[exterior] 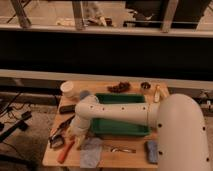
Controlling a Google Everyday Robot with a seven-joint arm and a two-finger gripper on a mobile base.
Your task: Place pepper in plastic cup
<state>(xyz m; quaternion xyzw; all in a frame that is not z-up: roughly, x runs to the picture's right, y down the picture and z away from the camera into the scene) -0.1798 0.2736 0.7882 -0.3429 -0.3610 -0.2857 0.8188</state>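
The long orange-red pepper [65, 150] lies on the wooden table [130, 160] near its front left corner. The whitish plastic cup [68, 90] stands upright at the table's back left. My gripper [76, 137] hangs from the white arm [115, 111] at the front left of the table, just above and to the right of the pepper's upper end. The arm hides the gripper's tip, and I cannot tell whether it touches the pepper.
A green tray [142, 131] fills the table's middle. A grey cloth [91, 152], a fork [120, 148] and a blue sponge [152, 150] lie along the front. Black tools [61, 131] lie at left. A small bluish cup [84, 94], dark food [119, 87] and a small bowl [145, 85] sit at back.
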